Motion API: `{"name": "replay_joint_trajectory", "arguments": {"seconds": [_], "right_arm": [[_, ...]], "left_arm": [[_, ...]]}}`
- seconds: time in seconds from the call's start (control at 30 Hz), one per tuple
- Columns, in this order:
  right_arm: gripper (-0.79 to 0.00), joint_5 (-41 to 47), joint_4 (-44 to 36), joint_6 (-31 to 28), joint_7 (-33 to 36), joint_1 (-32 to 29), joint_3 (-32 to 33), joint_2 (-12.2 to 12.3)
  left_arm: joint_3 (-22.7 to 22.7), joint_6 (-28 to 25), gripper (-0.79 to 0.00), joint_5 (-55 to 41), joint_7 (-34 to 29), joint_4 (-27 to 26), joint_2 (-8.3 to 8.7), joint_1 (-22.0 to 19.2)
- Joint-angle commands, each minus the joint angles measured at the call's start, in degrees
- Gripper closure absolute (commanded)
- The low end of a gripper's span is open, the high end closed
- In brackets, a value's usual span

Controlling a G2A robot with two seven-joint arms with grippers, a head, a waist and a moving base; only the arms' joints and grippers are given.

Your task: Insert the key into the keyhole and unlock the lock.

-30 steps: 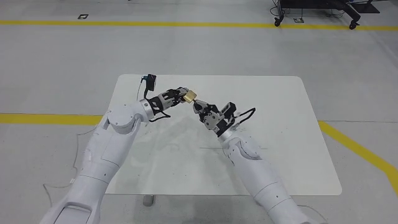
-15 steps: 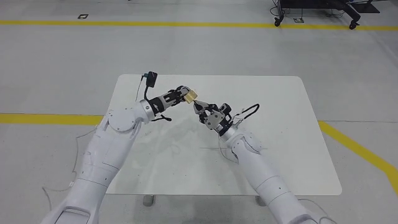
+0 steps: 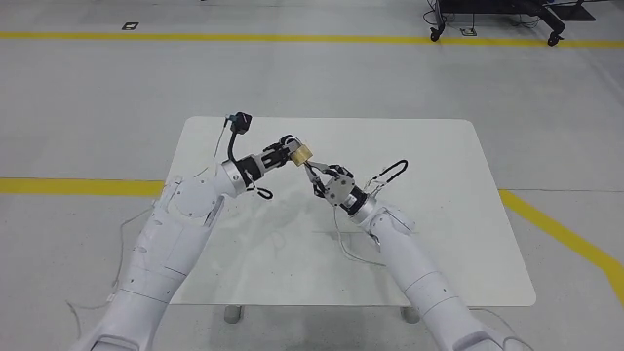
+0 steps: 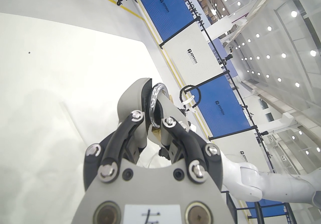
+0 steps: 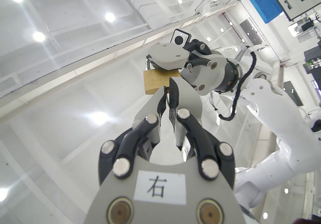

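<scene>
1. Key (image 5: 165, 88) sits pinched between the right gripper's (image 5: 168, 90) closed fingers, its tip at the underside of the brass lock (image 5: 156, 82); whether it has entered the keyhole is hidden.
2. Left gripper (image 4: 155, 99) fingers are clamped on the lock's shackle (image 4: 156, 95), holding it in the air above the table (image 3: 439, 253).
3. Advice: hold the lock steady, line the blade with the slot, push straight, then twist gently.
</scene>
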Motion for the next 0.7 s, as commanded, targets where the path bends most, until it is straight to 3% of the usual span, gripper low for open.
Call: {"name": "replay_joint_trajectory", "arguments": {"seconds": [0.0, 0.5, 0.63, 0.67], "right_arm": [[0.0, 1.27, 0.65, 1.44, 1.18, 0.2, -0.12, -0.05], [0.0, 7.39, 4.86, 9.37, 6.89, 2.31, -1.48, -0.42], [0.0, 5.89, 5.24, 7.66, 7.21, 2.86, -1.77, -0.31], [-0.043, 5.34, 5.14, 6.87, 7.2, 2.98, -1.76, -0.25]], "left_arm": [[-0.23, -0.49, 0.0, 0.84, 0.81, -0.54, 0.1, 0.46], [-2.83, -3.1, 0.0, 1.1, 2.71, -3.48, 0.84, 2.93], [-2.96, -3.11, 0.0, 0.55, 2.42, -3.68, 0.91, 3.18], [-2.91, -3.03, 0.0, -0.07, 2.24, -3.66, 0.9, 3.24]]}}
